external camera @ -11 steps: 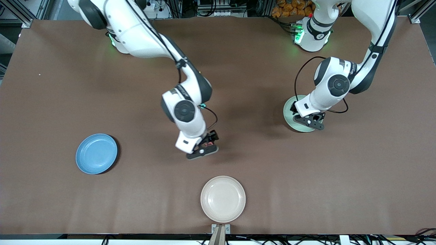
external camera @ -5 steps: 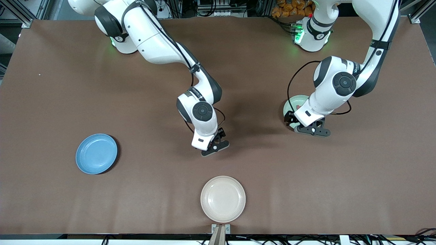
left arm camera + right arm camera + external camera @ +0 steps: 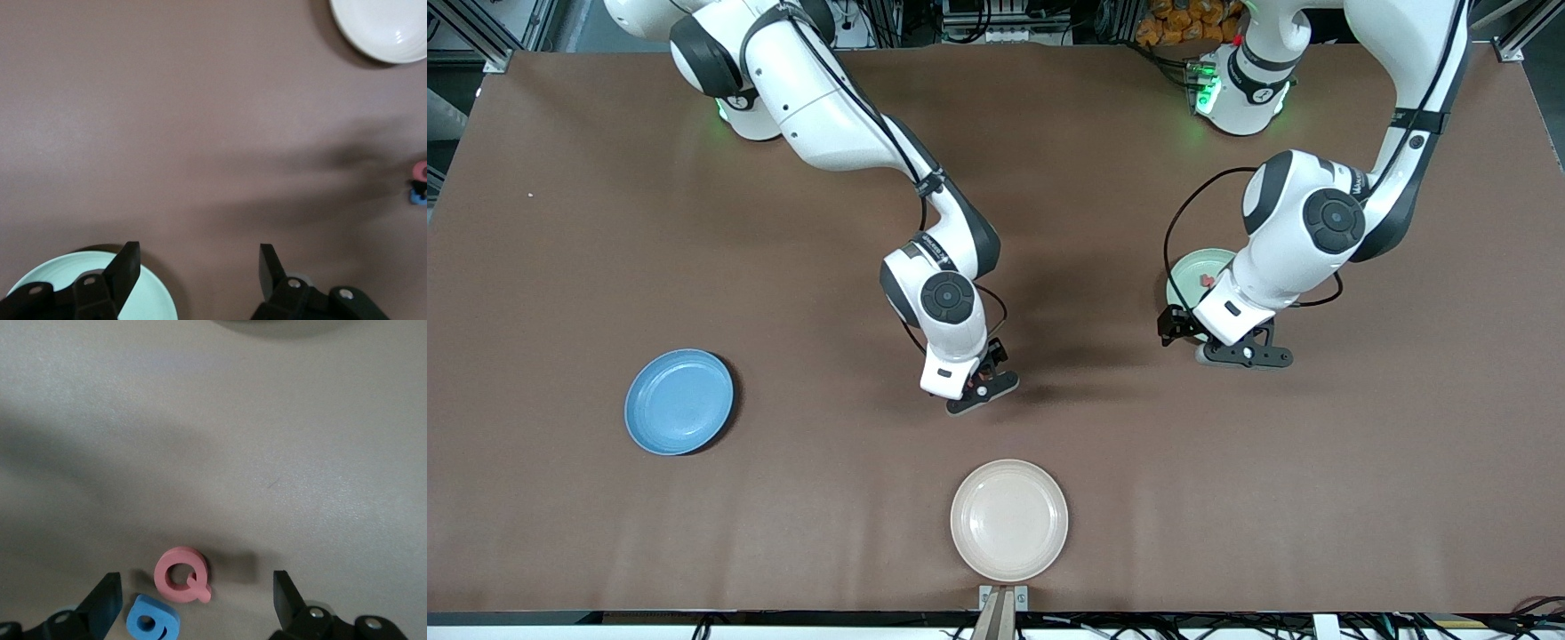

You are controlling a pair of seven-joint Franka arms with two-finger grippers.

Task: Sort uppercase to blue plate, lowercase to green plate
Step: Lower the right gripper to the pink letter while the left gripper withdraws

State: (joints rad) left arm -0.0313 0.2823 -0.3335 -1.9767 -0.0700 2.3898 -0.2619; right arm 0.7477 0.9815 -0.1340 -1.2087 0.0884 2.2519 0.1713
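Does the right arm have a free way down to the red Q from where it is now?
Probably yes. The right gripper hangs open right over the red Q, nothing above it. Only the blue g lies close beside it and may get nudged.

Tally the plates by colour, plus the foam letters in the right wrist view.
Sky-blue round plate: 1
Beige round plate: 1
Pale green round plate: 1
Red foam letter Q: 1
Blue foam letter g: 1
Total: 5
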